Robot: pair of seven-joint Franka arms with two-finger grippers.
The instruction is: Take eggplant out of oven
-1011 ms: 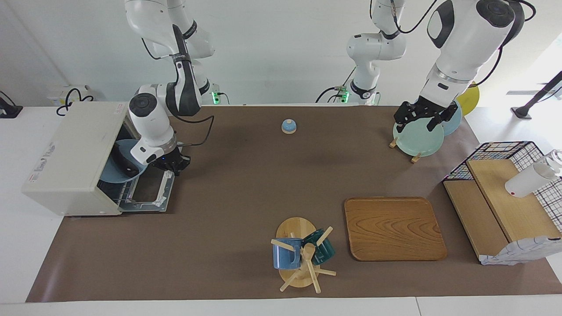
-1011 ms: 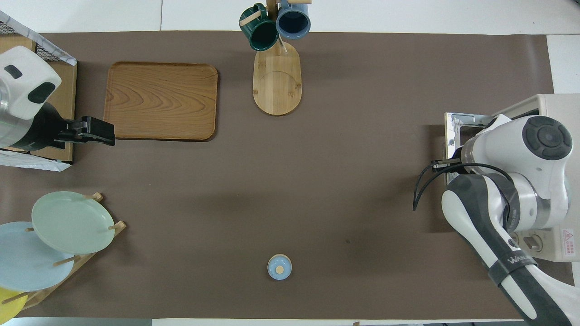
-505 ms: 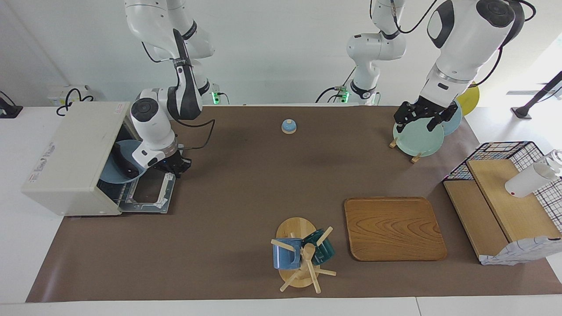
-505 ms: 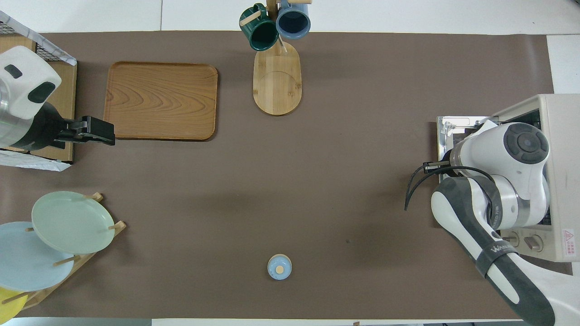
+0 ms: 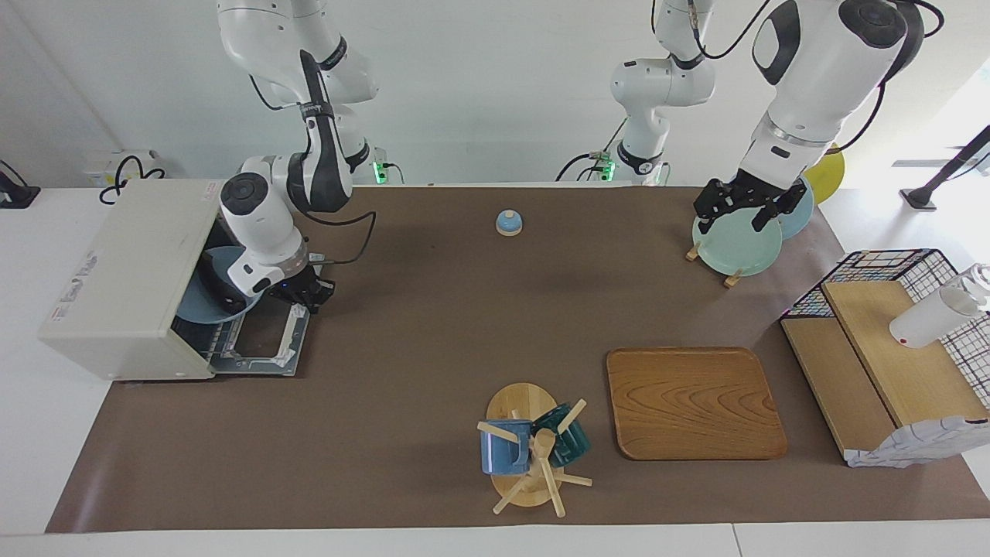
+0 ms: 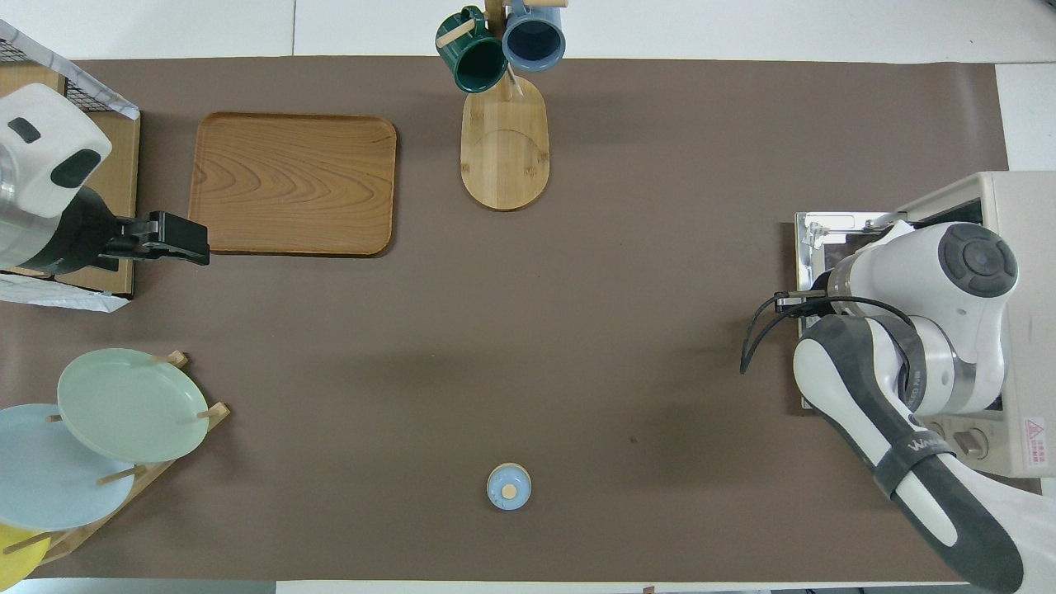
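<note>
You are looking at the oven (image 5: 124,263), the biggest thing on the table, sitting at the left edge of the facing view and the right edge of the overhead view. Its door (image 5: 263,340) is lying dropped open on the mat. The right arm is bending down in front of that opening. It is hiding the oven's mouth from overhead.

In the left middle of the facing view, a blue plate (image 5: 195,311) is sticking out of the oven's mouth. The eggplant (image 5: 219,288) is lying on it as a dark shape, half covered by the arm's wrist.

The right gripper (image 5: 303,292) is hanging over the open door, just beside the plate. Its fingertips are pressed together, and you cannot make out anything between them.

The left gripper (image 5: 740,210) is waiting at the upper right of the facing view. Its jaws are spread wide and empty over the pale green plate (image 5: 735,247).

You are probably dealing with something light and fairly firm. Its glossy skin will likely be slipping under hard pads and marking if squeezed. Try taking it across the thick middle of the body rather than the tapered stem end. Expect the plate to be shifting beneath it.
</note>
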